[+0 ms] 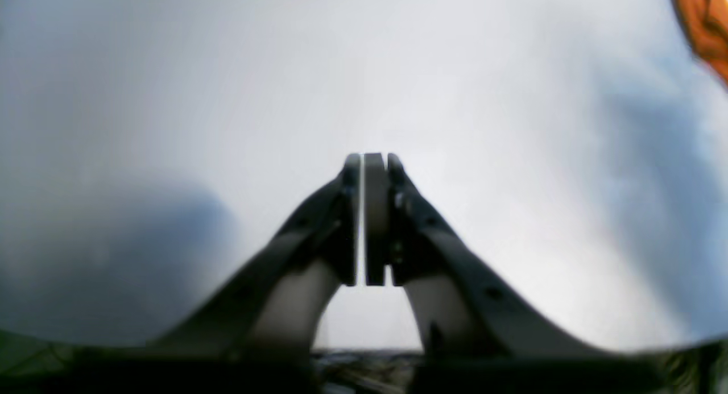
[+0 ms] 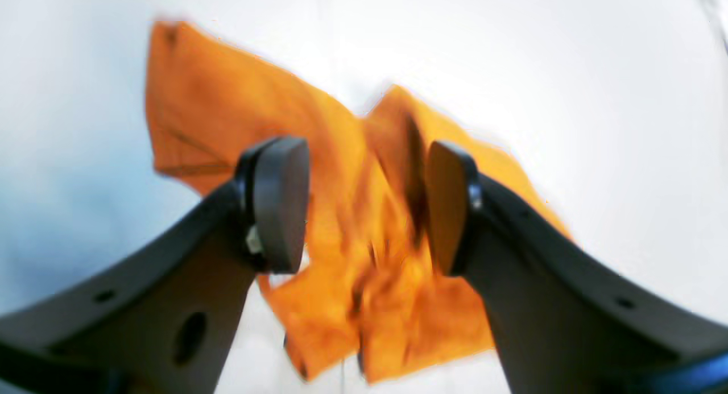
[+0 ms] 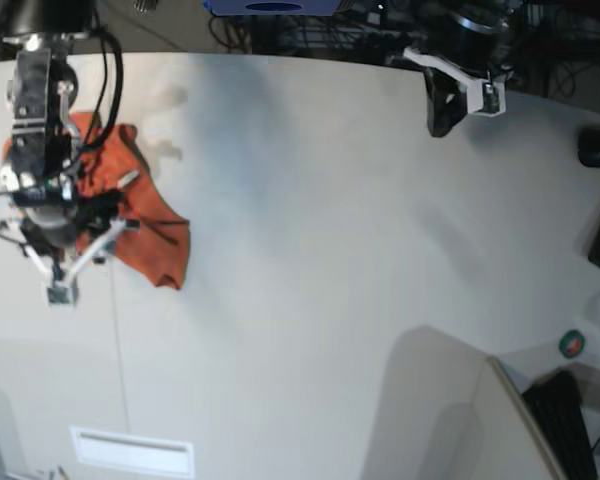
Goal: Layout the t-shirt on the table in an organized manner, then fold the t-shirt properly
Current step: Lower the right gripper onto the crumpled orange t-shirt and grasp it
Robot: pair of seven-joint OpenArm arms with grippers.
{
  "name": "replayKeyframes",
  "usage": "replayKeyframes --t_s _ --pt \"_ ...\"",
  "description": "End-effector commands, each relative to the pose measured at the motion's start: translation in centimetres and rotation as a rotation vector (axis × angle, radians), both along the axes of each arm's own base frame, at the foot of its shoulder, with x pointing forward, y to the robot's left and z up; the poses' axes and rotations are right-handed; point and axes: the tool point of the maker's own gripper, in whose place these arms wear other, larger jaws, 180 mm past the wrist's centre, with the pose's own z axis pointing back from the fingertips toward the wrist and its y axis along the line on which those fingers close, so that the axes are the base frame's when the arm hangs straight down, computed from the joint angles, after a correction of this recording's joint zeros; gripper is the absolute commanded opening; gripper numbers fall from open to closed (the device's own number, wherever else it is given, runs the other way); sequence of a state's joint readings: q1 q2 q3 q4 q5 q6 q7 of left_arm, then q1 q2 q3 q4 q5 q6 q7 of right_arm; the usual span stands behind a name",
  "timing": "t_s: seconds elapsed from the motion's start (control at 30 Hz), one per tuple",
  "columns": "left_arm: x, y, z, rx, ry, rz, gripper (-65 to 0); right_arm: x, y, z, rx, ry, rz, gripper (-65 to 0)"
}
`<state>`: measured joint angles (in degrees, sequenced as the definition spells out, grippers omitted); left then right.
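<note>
While the shirt (image 3: pixel 140 225) lies crumpled at about 9 o'clock on the desk (image 3: pixel 320 260) in the base view, my 2 tools sit far apart from each other. My right tool (image 2: pixel 367 206) hangs right over that orange heap with its 2 pads spread wide. In the right wrist view the cloth fills the gap between them, but neither pad presses on it, so I have hold of nothing there. The picture is blurred, and I cannot tell whether the pads touch the fabric at all. The shirt is bunched in folds, with 1 flatter flap reaching toward 10 o'clock in that view.

My left tool (image 1: pixel 367 218) is up near 1 o'clock in the base view, well away from the shirt, above bare white desk. Its pads are pressed nearly together with only a thin slit of light between them, and nothing is caught there. In the left wrist view, just a scrap of orange shows at the 1 o'clock corner.
</note>
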<state>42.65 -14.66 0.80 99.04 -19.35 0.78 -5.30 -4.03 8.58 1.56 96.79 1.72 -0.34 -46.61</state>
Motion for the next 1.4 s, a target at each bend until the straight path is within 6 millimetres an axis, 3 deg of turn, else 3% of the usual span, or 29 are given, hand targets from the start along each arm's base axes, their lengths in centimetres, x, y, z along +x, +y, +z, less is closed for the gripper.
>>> replayKeyframes --t_s 0.0,0.1,0.23,0.47,0.63,0.7,0.87,0.93,1.0,1.1,1.13,1.2,1.37 --pt "0.1 -0.2 0.7 -0.006 -0.029 -0.001 -60.9 1.6 0.9 0.6 -0.017 -0.013 0.051 -33.0" --pt "0.2 -0.8 0.6 -0.029 -0.033 0.021 -60.7 3.9 2.4 0.4 -0.064 0.007 0.139 -33.0" --pt "0.7 -1.0 0.8 -0.039 -0.046 0.031 -61.4 5.3 3.5 -0.3 -0.035 0.025 0.132 -32.9" --pt "1.4 -0.6 0.4 -0.025 -0.049 0.028 -61.4 8.3 4.3 -2.5 -0.052 0.052 0.112 -32.0" --pt "1.6 -0.4 -0.1 -0.021 -0.044 0.031 -61.4 9.0 5.6 -2.6 -0.113 0.022 0.074 -18.3" --pt "2.0 -0.4 -0.1 -0.02 -0.05 0.032 -61.4 9.1 5.8 -2.7 -0.146 0.006 0.071 -17.0" --pt "1.7 -0.1 -0.9 -0.014 -0.028 0.037 -61.4 8.2 5.4 -5.4 -0.175 0.085 0.073 -17.6" --pt "1.6 0.0 -1.3 -0.011 -0.019 0.039 -61.4 8.0 5.2 -5.9 -0.179 0.103 0.073 -24.2" --pt "1.5 0.1 -1.5 -0.01 -0.013 0.04 -61.4 8.0 5.1 -5.9 -0.18 0.104 0.076 -35.4" --pt "1.3 0.2 -1.8 -0.008 -0.006 0.041 -61.4 8.0 5.1 -5.8 -0.179 0.107 0.075 -59.7" --pt "1.4 0.2 -1.8 -0.007 -0.006 0.04 -61.4 8.0 5.4 -5.8 -0.175 0.107 0.077 -65.0" --pt "1.3 0.4 -1.8 0.002 -0.005 0.034 -61.1 8.0 5.6 -5.8 -0.172 0.105 0.078 -65.0" --pt "2.4 1.0 -1.9 0.018 -0.017 0.03 -60.9 8.8 8.9 -3.5 -0.112 0.031 0.097 -65.0"
